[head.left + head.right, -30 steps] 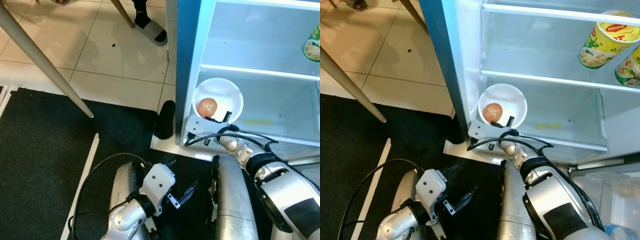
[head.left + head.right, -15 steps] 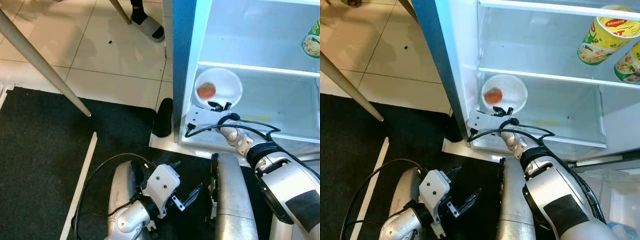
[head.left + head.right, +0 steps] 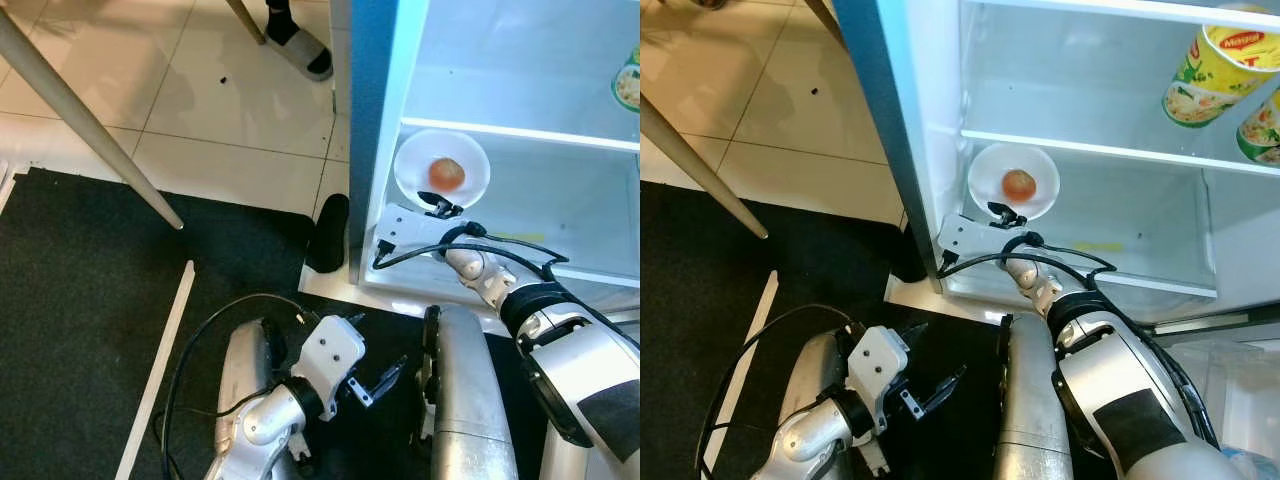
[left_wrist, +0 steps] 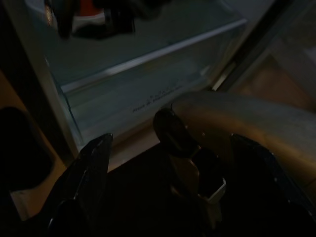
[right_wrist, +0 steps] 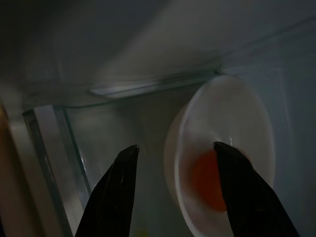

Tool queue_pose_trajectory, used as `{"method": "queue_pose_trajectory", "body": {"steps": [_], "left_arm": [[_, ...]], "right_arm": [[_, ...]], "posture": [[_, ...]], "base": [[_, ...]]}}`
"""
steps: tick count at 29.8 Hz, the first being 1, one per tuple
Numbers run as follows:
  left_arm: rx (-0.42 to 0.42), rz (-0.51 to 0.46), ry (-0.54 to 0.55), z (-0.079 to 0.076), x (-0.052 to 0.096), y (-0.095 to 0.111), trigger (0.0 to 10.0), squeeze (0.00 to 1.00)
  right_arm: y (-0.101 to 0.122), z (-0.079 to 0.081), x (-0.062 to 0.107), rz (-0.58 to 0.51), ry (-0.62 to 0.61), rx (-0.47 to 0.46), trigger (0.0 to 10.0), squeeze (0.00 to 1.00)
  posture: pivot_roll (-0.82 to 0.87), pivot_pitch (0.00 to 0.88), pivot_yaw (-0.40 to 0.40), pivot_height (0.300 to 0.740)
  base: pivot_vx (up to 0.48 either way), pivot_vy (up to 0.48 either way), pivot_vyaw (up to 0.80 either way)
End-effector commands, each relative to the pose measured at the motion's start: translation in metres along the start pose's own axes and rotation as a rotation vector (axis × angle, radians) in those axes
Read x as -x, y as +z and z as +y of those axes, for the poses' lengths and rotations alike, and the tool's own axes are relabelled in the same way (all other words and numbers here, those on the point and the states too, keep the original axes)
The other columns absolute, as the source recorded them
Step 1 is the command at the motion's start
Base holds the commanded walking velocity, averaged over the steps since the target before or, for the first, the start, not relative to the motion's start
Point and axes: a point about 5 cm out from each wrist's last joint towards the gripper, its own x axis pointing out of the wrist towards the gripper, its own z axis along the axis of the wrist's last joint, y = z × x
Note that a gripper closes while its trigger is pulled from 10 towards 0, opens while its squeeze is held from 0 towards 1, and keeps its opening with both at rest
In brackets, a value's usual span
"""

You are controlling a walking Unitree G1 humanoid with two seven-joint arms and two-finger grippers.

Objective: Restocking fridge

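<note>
Standing open ahead, the fridge [image 3: 940, 150] is showing its lit glass shelves. Black mat [image 3: 90, 300] is covering the floor in front, tiles beyond. The right arm is reaching into the lower compartment, and the right gripper [image 3: 437, 204] is hovering just beside the near rim of the white bowl [image 3: 441, 168], fingers [image 5: 121, 192] spread apart, released, grasping nothing. The bowl is sitting at the compartment's left end, holding an orange-red fruit [image 3: 1018, 185]. Two noodle cups [image 3: 1215, 70] are sitting on the shelf above. The left gripper [image 3: 375, 377] is hanging low over the mat, fingers parted, empty.
</note>
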Motion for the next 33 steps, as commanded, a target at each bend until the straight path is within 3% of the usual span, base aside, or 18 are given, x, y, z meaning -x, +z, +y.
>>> {"method": "queue_pose_trajectory", "body": {"steps": [1, 7, 12, 16, 24, 29, 33], "left_arm": [[0.046, 0.036, -0.010, -0.006, 0.002, -0.015, 10.0, 0.00], [0.033, 0.058, -0.011, 0.004, -0.003, -0.023, 10.0, 0.00], [0.029, 0.068, -0.010, 0.010, -0.005, -0.028, 10.0, 0.00], [0.024, 0.083, -0.001, 0.019, -0.004, -0.036, 10.0, 0.00], [0.030, 0.110, 0.023, 0.028, -0.002, -0.047, 10.0, 0.00], [0.087, 0.178, 0.133, 0.054, 0.013, -0.069, 10.0, 0.00], [0.092, 0.206, 0.159, 0.063, 0.019, -0.076, 10.0, 0.00]], "right_arm": [[-0.012, 0.014, 0.005, 0.016, 0.040, -0.080, 10.0, 0.00], [-0.025, 0.008, 0.009, 0.014, -0.004, -0.228, 10.0, 0.00], [-0.032, 0.010, 0.012, 0.022, -0.007, -0.270, 10.0, 0.00], [-0.052, 0.013, 0.021, 0.057, -0.047, -0.414, 10.0, 0.00], [-0.075, 0.026, 0.031, 0.138, -0.075, -0.595, 10.0, 0.00], [-0.086, 0.066, 0.042, 0.232, -0.042, -0.767, 10.0, 0.00], [-0.080, 0.082, 0.044, 0.220, -0.003, -0.856, 10.0, 0.00]], "posture": [[0.08, 0.382, 0.031, 0.495], [0.08, 0.324, 0.036, 0.495], [0.08, 0.308, 0.038, 0.495], [0.07, 0.268, 0.040, 0.495], [0.06, 0.217, 0.035, 0.495], [0.05, 0.165, 0.041, 0.495], [0.05, 0.149, 0.041, 0.495]], "base": [[0.000, 0.000, 0.00], [0.000, 0.000, 0.00], [0.000, 0.000, 0.00], [0.000, 0.000, 0.00], [0.000, 0.000, 0.00], [0.000, 0.000, 0.00], [0.000, 0.000, 0.00]]}}
